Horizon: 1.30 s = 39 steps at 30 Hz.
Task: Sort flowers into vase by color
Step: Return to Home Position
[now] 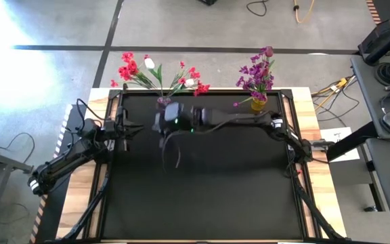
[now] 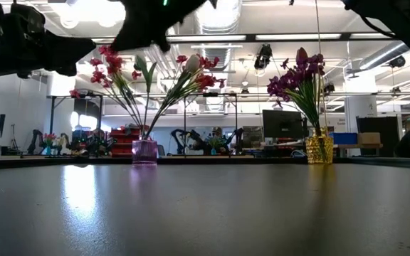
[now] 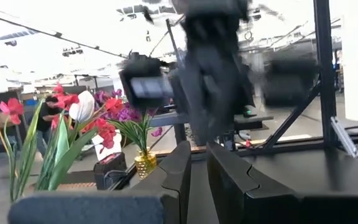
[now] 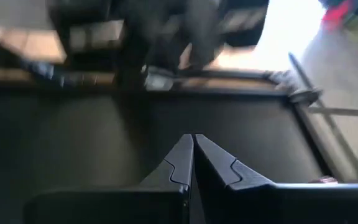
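Evidently the sorting itself is finished, and I judge the step in hand to be the return of the arms to rest.

1. Left arm: it waits to the left of the purple vase. The left jaws are parted only by a narrow gap and hold nothing.

2. Purple vase: it stands upright at the far edge of the table. In it are the red flowers and the white tulips, their stems fanning outward.

3. Right arm: it reaches in from the right of the purple vase. The right jaws hang above the table just beside that vase, on its table-centre side. They are pressed together and empty. The red and white blooms are close by but apart from both fingers; I see no contact with stem or bloom.

4. Gold vase: it stands well to the right of the purple vase on the same far edge and holds the purple flowers, with one dark pink bud at their top. No flower shows loose on the table.

Next move, as judged: the right arm should draw back, away from the purple vase and toward its own base. It needs to rise clear of the fanned stems, since a brush against them could tip the vase or drag a flower out.
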Available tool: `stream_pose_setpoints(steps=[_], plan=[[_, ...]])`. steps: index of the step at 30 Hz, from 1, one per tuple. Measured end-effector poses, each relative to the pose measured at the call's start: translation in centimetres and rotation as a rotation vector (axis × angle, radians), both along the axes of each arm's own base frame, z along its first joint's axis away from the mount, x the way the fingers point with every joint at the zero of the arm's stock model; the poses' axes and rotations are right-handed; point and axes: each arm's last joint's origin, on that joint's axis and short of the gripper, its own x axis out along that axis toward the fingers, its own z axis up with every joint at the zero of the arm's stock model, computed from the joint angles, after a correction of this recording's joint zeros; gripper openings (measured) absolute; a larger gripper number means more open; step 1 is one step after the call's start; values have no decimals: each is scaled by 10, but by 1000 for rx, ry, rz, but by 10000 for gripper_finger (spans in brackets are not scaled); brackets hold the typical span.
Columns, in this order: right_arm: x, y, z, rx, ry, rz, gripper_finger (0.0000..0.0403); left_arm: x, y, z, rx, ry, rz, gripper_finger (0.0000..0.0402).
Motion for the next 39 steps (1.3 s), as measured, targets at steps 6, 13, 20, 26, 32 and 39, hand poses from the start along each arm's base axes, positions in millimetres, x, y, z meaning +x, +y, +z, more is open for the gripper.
stream_pose_setpoints(steps=[6,13,20,26,32,39], plan=[[3,14,-75,12,-32,-6,9,3,2,-3,-47,33,-5,36],[-36,15,-118,42,-71,-27,9,8,6,-3,-44,39,-6,36],[-109,13,-122,26,-167,-31,9,17,13,-5,-65,58,43,36],[-178,10,-121,9,-179,-46,9,23,16,-9,-39,86,62,36],[-252,9,-111,-14,-234,-66,9,21,16,-7,-7,74,71,36],[-336,15,-116,-53,-370,-102,9,18,14,-3,15,37,97,36]])
